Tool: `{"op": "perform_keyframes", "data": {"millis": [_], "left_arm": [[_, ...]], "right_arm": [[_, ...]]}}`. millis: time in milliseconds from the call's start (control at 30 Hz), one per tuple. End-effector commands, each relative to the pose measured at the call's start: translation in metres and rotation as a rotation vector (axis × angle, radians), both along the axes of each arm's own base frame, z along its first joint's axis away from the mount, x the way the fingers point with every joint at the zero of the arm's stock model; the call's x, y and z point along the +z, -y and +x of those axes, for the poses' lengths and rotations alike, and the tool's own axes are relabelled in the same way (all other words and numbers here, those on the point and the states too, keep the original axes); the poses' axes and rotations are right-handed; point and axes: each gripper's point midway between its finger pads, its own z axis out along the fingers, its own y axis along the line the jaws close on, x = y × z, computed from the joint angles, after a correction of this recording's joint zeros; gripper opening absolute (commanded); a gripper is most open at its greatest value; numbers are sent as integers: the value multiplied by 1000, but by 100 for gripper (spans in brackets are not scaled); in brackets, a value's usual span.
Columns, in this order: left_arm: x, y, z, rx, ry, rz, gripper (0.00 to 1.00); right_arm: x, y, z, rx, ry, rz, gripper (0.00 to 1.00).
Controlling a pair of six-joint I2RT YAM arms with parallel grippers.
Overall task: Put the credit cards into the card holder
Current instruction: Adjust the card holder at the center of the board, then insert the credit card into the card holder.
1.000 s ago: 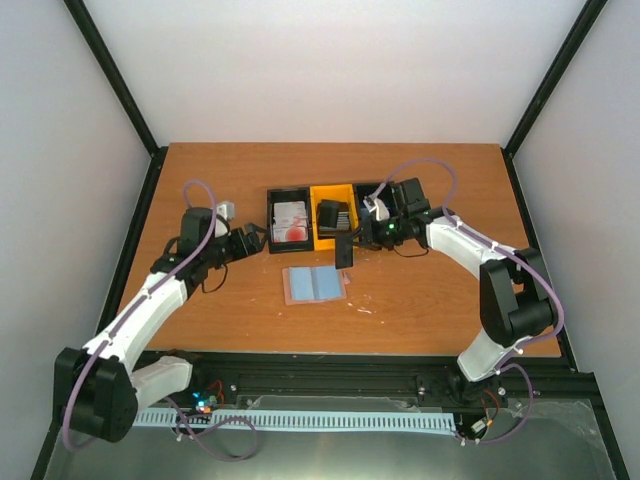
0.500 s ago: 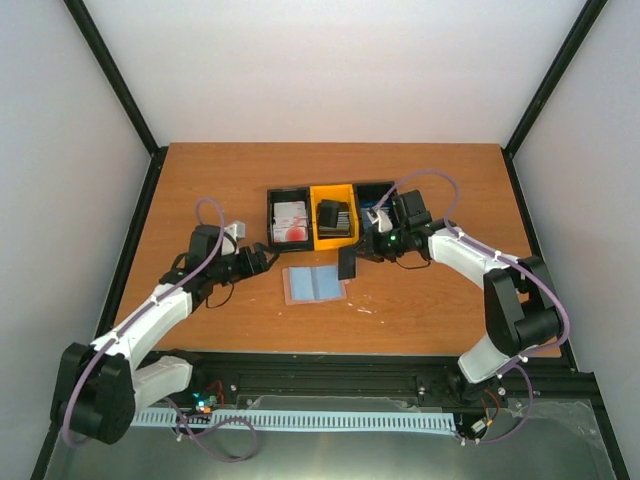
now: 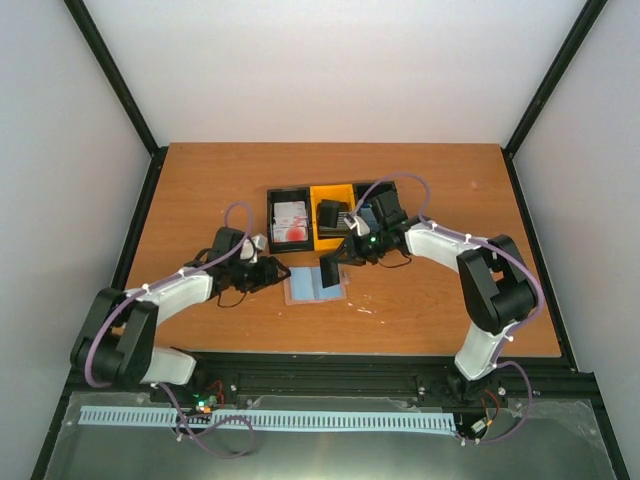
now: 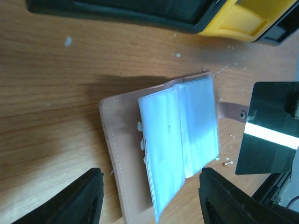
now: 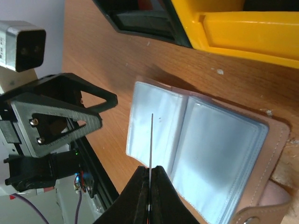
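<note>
The card holder [image 3: 313, 285] lies open on the table, tan leather with clear sleeves [image 4: 180, 140]. My right gripper [image 3: 342, 258] is shut on a dark grey card [image 3: 329, 270] with a white stripe [image 4: 267, 135] and holds it on edge over the holder's right part. In the right wrist view the card [image 5: 151, 140] shows edge-on above the sleeves [image 5: 205, 154]. My left gripper [image 3: 272, 274] is open and empty at the holder's left edge, its fingers [image 4: 81, 200] either side of the holder. White cards with red blotches [image 3: 291, 222] lie in the black tray. Dark cards [image 3: 333, 215] sit in the yellow tray.
Three small trays stand in a row behind the holder: black [image 3: 273, 215], yellow [image 3: 330, 192] and a dark one [image 3: 366, 190] partly hidden by my right arm. In the right wrist view my left gripper [image 5: 60, 116] shows close to the holder's left side.
My right gripper has carried the dark card down and left from the trays to over the holder. My left gripper has moved right to the holder's left edge.
</note>
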Motion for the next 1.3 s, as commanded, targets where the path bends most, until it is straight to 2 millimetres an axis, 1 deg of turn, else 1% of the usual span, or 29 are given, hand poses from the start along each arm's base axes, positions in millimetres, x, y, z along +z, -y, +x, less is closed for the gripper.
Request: {"op": "perform_keyframes", "data": {"millis": [0, 67, 133, 167, 233, 267, 300, 400, 533, 600, 667, 767, 833, 933, 1000, 1067, 1100, 1200, 1267], "left_arm": [[-3, 22, 14, -13, -22, 6, 58], [-13, 30, 14, -21, -56, 33, 56], [-22, 37, 13, -31, -86, 54, 49], [-27, 39, 13, -23, -104, 71, 43], [-36, 37, 14, -9, -133, 109, 30], [-42, 30, 9, 10, -172, 153, 26], [-45, 24, 11, 34, -169, 189, 25], [-43, 18, 11, 52, -151, 208, 24], [-43, 15, 8, 67, -143, 209, 25], [-45, 14, 6, 65, -146, 204, 26], [-46, 14, 4, 64, -152, 201, 26], [-39, 16, 5, 64, -127, 182, 27], [-29, 17, 7, 68, -99, 165, 28], [-19, 21, 6, 56, -73, 128, 32], [-10, 30, 9, 24, -39, 72, 35], [-7, 39, 6, -13, -41, 24, 37], [-9, 41, 4, -22, -57, 15, 37], [-28, 35, 0, -11, -116, 66, 37], [-34, 34, -4, -10, -134, 70, 37]], "right_arm": [[-7, -7, 10, -1, -3, -1, 3], [-19, -6, 7, 3, -26, -20, 3], [-26, -6, 4, 12, -46, -18, 3], [-28, -9, 3, 23, -53, -7, 3], [-30, -14, 1, 40, -62, 21, 3], [-32, -17, 1, 43, -68, 22, 3], [-34, -19, 2, 45, -69, 19, 3], [-41, -19, 5, 28, -57, -5, 3], [-49, -10, 5, 36, -30, -65, 3], [-49, -3, 3, 29, -25, -73, 3], [-44, 3, -1, 15, -48, -38, 3], [-42, 11, -4, -11, -80, -9, 3], [-45, 12, -5, 1, -90, -19, 3], [-51, 11, -4, 19, -107, -31, 3], [-52, 7, -1, 28, -109, -17, 3], [-55, 5, 0, 28, -115, -9, 3], [-56, 5, 1, 29, -119, -9, 3], [-57, 3, 3, 24, -110, -2, 3], [-59, 3, 5, 20, -109, -2, 3]]}}
